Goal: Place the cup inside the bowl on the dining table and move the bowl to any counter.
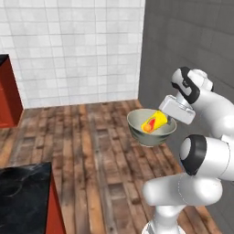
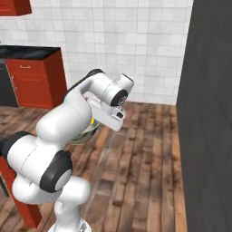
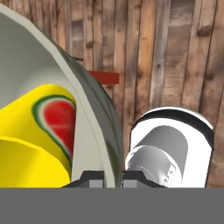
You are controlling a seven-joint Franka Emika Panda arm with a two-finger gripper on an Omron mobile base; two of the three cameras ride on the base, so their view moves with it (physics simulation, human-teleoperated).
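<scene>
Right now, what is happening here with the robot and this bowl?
The arm is holding the bowl up in the air over the wooden floor, away from any surface. Its end effector is shut on the bowl's rim, one finger inside and one outside. The yellow cup already lies on its side inside the bowl. A corner of the black table shows in the left base view, and a counter stands by the tiled wall. The bowl is not yet set down.

The cup (image 1: 154, 122) lies tipped inside the bowl (image 1: 141, 132); bowl aloft over the floor (image 1: 91, 151) (counter (image 2: 27, 52) apparently far left).
</scene>
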